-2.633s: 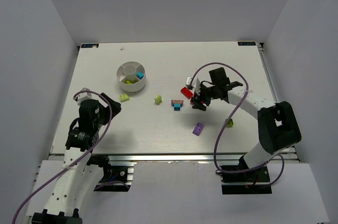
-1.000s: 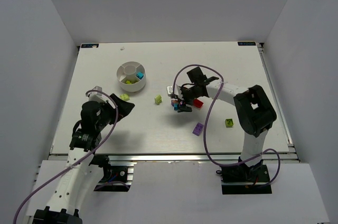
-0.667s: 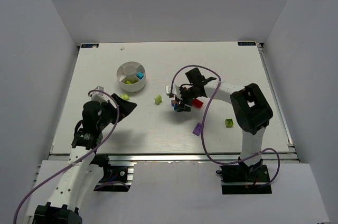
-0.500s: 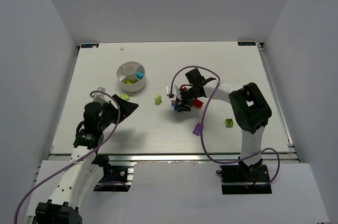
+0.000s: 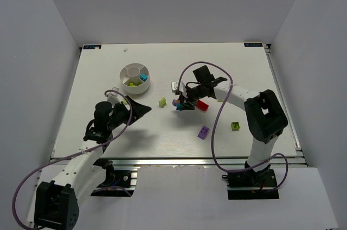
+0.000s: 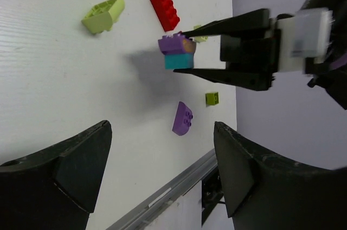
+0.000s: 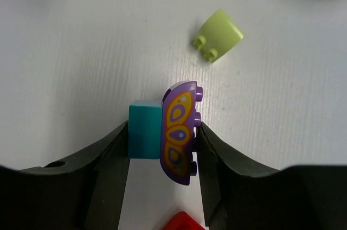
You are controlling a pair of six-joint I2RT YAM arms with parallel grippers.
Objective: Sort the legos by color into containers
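Note:
My right gripper (image 5: 179, 103) is shut on a stacked piece: a purple brick with a yellow butterfly print (image 7: 179, 132) joined to a cyan brick (image 7: 145, 131). In the left wrist view the stack (image 6: 177, 52) sits between the fingers (image 6: 233, 24) with its shadow beside it. On the table lie a red brick (image 5: 202, 104), a lime brick (image 5: 162, 101), a purple brick (image 5: 203, 132) and a small lime-green brick (image 5: 236, 126). The white divided dish (image 5: 123, 72) at the back left holds lime and cyan bricks. My left gripper (image 5: 142, 109) is open and empty, left of the lime brick.
White walls enclose the table on three sides. The metal rail of the table's front edge (image 5: 179, 160) runs along the bottom. The right arm's purple cable (image 5: 217, 127) loops over the table near the purple brick.
My right gripper swung left to the purple-and-cyan stack, closed on it and has shifted it slightly back-left. My left arm has reached forward and right, toward the middle of the table.

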